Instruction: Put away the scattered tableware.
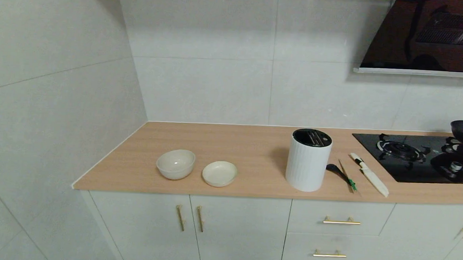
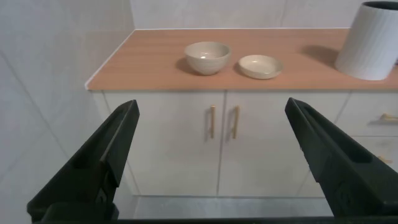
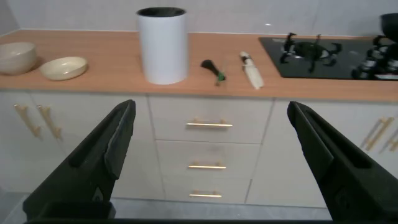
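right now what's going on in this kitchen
Nothing is held yet. The left pincer and right pincer are both open, out in front of the cabinets. On the counter a bowl and a dish sit side by side. Further right stand a white holder, a black spoon and a knife, beside the stove.

Cream bowl (image 1: 175,164) sits beside shallow dish (image 1: 219,173); black spoon (image 1: 334,168), chopsticks (image 1: 348,177), white knife (image 1: 369,179) lie by ribbed holder (image 1: 308,165).
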